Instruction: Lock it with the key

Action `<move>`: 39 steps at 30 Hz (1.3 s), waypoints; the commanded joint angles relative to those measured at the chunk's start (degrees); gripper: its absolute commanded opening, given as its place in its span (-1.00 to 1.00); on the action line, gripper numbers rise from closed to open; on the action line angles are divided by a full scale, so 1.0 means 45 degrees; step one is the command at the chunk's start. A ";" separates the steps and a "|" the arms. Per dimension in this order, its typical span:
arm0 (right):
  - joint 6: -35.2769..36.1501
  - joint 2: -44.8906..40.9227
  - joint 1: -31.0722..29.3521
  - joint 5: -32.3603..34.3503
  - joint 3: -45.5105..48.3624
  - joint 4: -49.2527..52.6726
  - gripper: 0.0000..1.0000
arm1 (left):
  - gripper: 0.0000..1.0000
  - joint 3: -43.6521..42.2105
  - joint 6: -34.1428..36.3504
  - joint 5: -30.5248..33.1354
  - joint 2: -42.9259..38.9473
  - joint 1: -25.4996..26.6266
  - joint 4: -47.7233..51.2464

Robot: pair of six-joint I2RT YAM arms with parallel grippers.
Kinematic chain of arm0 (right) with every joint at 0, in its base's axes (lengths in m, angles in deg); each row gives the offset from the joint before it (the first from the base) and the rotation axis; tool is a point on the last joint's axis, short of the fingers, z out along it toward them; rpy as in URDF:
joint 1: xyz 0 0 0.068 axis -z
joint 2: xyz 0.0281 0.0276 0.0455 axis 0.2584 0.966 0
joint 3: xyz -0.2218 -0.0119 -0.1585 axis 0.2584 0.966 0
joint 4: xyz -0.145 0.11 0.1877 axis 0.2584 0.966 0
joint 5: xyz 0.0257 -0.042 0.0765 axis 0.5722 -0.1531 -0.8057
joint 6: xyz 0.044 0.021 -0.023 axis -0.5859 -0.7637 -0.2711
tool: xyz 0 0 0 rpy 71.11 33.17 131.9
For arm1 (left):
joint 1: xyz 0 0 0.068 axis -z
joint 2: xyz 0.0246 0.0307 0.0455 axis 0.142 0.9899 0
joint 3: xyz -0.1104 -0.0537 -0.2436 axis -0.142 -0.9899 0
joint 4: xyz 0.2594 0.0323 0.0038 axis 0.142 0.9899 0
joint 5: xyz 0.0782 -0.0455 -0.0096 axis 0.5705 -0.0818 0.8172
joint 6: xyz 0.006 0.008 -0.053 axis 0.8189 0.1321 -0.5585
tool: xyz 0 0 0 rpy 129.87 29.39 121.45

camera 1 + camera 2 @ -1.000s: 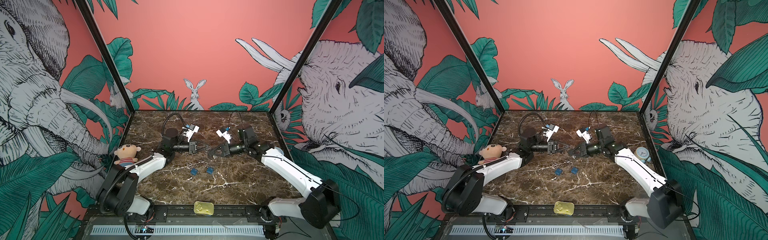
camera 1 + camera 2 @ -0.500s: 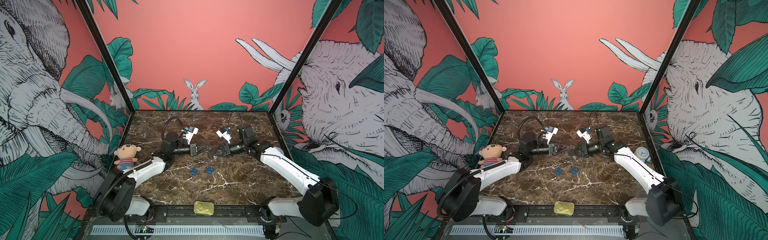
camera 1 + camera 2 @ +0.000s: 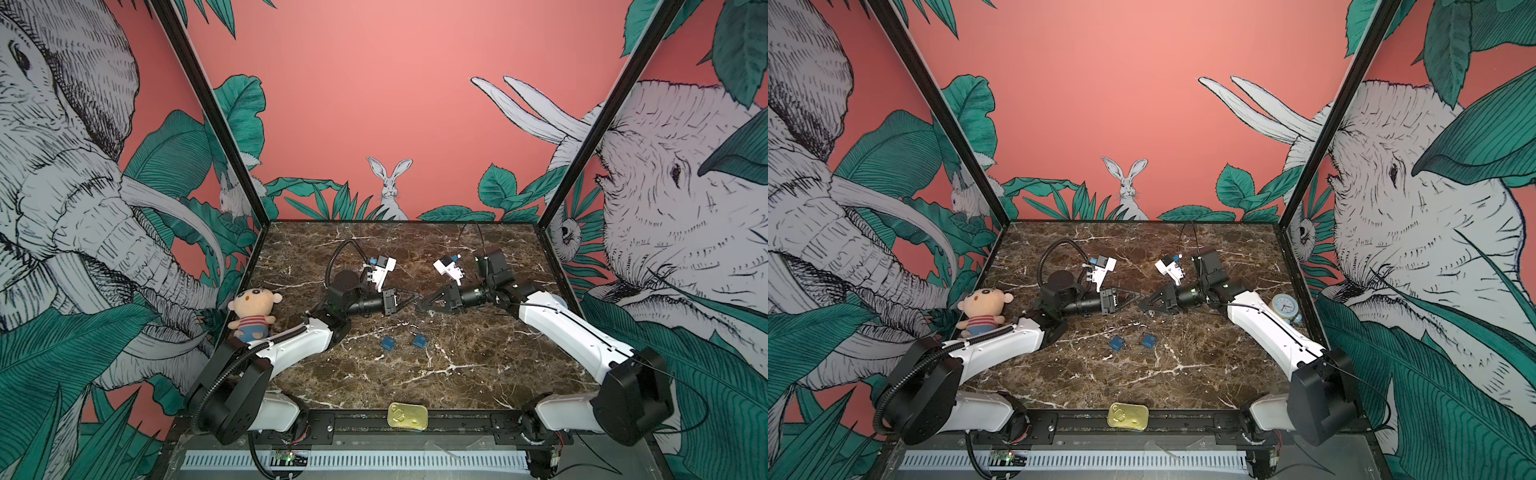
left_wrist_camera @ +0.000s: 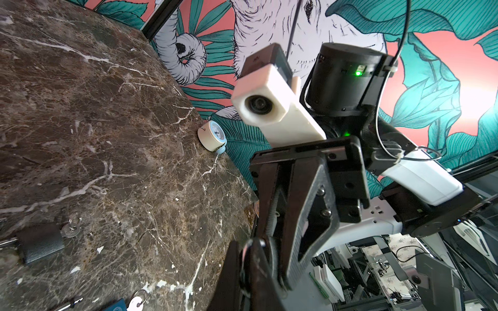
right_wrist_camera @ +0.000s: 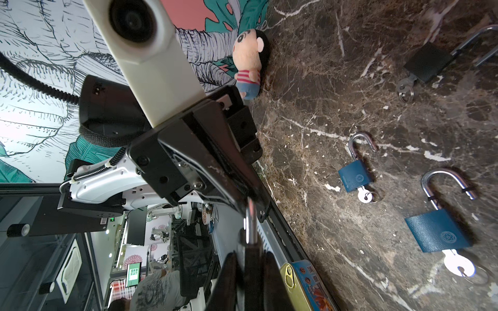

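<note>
1. The dark-bodied padlock with a silver steel shackle (image 5: 250, 229) hangs over the middle of the brown marble table (image 3: 457, 374), carried between the two arms and clear of the stone.
2. The right gripper (image 5: 250, 272) is clamped on the padlock's body. The left gripper (image 5: 252, 201) is pinched tight on the crown of the shackle.
3. The padlock's long axis runs along the line from one gripper to the other, roughly level with the table. Its shackle end points toward the left arm and its body end toward the right. Both arms are equally at it, so the coming move probably turns on pressing or twisting along that shared line.
4. Whether a key sits in this padlock, and whether its shackle is seated, I cannot tell, because the fingers hide both.
5. Below the grippers and toward the front lie a blue padlock (image 5: 355, 176) and a second blue padlock (image 5: 436, 231). Each has its shackle sprung open and a silver key (image 5: 458, 265) in its base.
6. A black padlock (image 5: 427, 63), also open, lies apart from them.
7. Farther out are a plush doll (image 3: 253, 311) at the left edge, a pale-blue alarm clock (image 3: 1284, 305) at the right edge and a yellow tin (image 3: 407, 415) at the front edge.
</note>
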State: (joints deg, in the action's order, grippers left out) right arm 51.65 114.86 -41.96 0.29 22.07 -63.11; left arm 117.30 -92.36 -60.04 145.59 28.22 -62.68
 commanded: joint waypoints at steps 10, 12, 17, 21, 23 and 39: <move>0.1233 -0.0252 -0.0097 -0.0556 -0.0546 -0.3429 -1.00 | -1.00 0.0439 0.0597 -0.1498 -0.0471 0.0632 0.2607; 0.1817 -0.0417 -0.0107 -0.0347 -0.0444 -0.2651 -1.00 | -1.00 0.0814 0.0422 -0.1821 -0.0453 0.0021 0.2480; 0.2171 -0.0590 -0.0100 -0.0188 -0.0087 -0.2202 -1.00 | -1.00 0.1911 0.0194 -0.2747 -0.0235 -0.0716 0.2656; 0.2208 -0.0761 -0.0098 -0.0130 0.0051 -0.2205 -1.00 | -0.75 0.2408 0.0265 -0.3093 -0.0232 -0.0760 0.3037; 0.2249 -0.0783 -0.0099 -0.0099 0.0050 -0.2163 -1.00 | -0.70 0.2435 0.0280 -0.3085 -0.0286 -0.0760 0.3127; 0.2209 -0.0824 -0.0100 0.0014 -0.0009 -0.2127 -1.00 | -1.00 0.2381 0.0253 -0.3225 -0.0389 -0.0762 0.3232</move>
State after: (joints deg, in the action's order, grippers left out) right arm 61.53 112.44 -42.24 -0.74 22.16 -69.04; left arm 127.18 -91.99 -72.85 144.62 24.09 -49.33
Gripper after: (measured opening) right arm 0.130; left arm 0.072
